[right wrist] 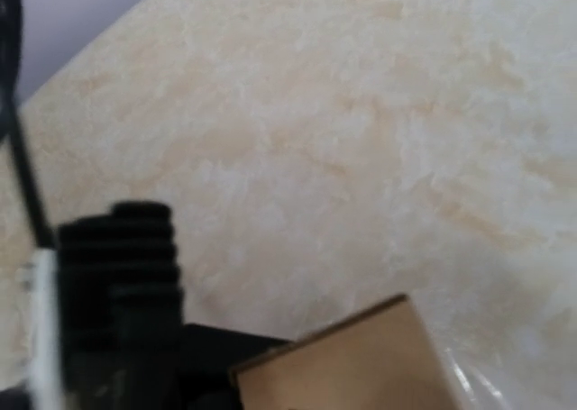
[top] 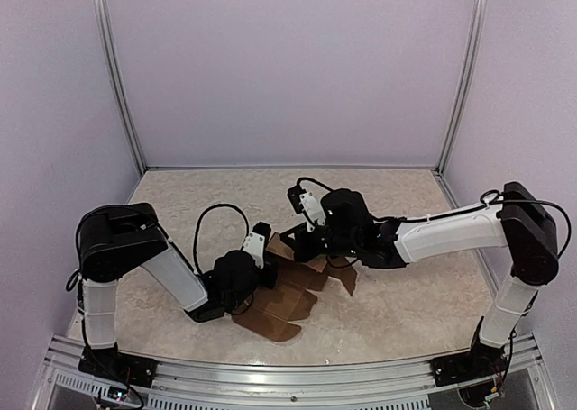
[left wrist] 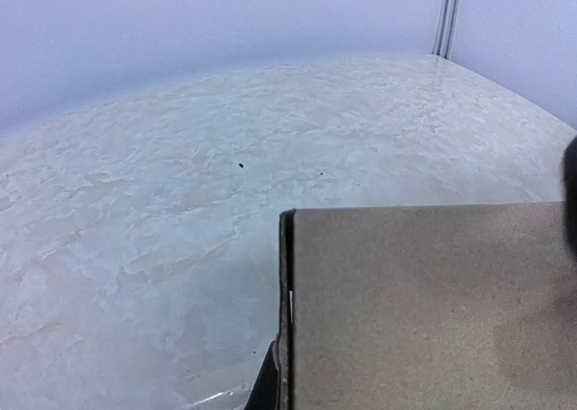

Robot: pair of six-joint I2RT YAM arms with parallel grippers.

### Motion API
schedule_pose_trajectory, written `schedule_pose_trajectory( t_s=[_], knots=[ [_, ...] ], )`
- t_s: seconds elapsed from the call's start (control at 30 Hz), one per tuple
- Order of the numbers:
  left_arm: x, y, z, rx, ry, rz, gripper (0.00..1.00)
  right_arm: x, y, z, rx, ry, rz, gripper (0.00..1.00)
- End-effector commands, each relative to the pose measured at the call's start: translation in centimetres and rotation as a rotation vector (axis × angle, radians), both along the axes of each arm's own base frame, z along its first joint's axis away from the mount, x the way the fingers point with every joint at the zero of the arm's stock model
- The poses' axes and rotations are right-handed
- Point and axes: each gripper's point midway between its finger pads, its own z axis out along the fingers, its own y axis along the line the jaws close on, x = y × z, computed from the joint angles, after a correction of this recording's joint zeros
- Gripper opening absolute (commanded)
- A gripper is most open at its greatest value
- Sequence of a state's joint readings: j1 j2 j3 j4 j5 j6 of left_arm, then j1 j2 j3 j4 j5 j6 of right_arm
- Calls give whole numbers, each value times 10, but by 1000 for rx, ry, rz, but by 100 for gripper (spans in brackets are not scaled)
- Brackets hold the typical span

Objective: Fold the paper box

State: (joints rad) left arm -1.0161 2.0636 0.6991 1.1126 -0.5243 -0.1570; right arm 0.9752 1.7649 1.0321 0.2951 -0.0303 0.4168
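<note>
Left gripper point(top: 266, 259) is closed on the box point(top: 290, 298), as I read it. In its wrist view a brown panel point(left wrist: 424, 311) stands on edge right in front of the lens, with a dark finger point(left wrist: 265, 385) at the panel's near edge. The box lies near the middle of the table point(top: 406, 306), between the two arms. It is partly flat, with flaps spread toward the near edge and one brown flap raised at the left gripper.

Just beyond, the right gripper point(top: 296, 241) is also closed, higher up over the box's far side. Its wrist view shows a card corner point(right wrist: 352, 365) right at the fingers, but I cannot tell whether that corner is pinched or only touched.

Thin card like this should be light and springy. It will likely bend along the creases, spring back if let go, and may slide on the smooth table. A hold near a flap's free edge, away from the crease, looks best, with the other arm pinning the base. Behind stands the plain wall point(top: 288, 68).
</note>
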Motion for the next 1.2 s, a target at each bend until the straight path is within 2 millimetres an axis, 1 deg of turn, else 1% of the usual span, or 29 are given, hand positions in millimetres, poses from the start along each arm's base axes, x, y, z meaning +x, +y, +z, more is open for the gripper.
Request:
schedule_pose_trajectory(
  t_s=[0.0, 0.13, 0.2, 0.27, 0.33, 0.4, 0.5, 0.67, 0.77, 0.87, 1.0, 1.17],
  knots=[
    [0, 18, 9, 19, 9, 80, 0, -9, -19, 21, -30, -40, -18, 0],
    [6, 22, 16, 30, 65, 145, 0, -17, -34, 42, -15, -58, -24, 0],
    [6, 20, 21, 44, 77, 149, 0, -19, -44, 49, -27, -68, -37, 0],
    [4, 20, 19, 74, 105, 170, 0, -20, -53, 54, -38, -83, -57, 0],
    [3, 19, 21, 85, 127, 190, 0, -20, -63, 51, -69, -96, -80, 0],
    [-1, 18, 22, 88, 135, 204, 0, -19, -73, 43, -116, -99, -106, 0],
    [-5, 18, 24, 100, 148, 233, 0, -20, -86, 35, -144, -105, -140, 0],
    [-7, 19, 19, 96, 196, 255, 0, -20, -100, 23, -184, -101, -172, 0],
    [-9, 18, 17, 91, 220, 256, 0, -21, -104, 14, -203, -92, -184, 0],
    [-9, 16, 20, 75, 235, 252, 0, -21, -105, 5, -211, -76, -191, 0],
    [-12, 11, 24, 63, 258, 231, 0, -22, -94, -1, -200, -51, -163, 0],
    [-15, 7, 28, 37, 292, 208, 0, -20, -86, -2, -178, -39, -149, 0]
  ],
)
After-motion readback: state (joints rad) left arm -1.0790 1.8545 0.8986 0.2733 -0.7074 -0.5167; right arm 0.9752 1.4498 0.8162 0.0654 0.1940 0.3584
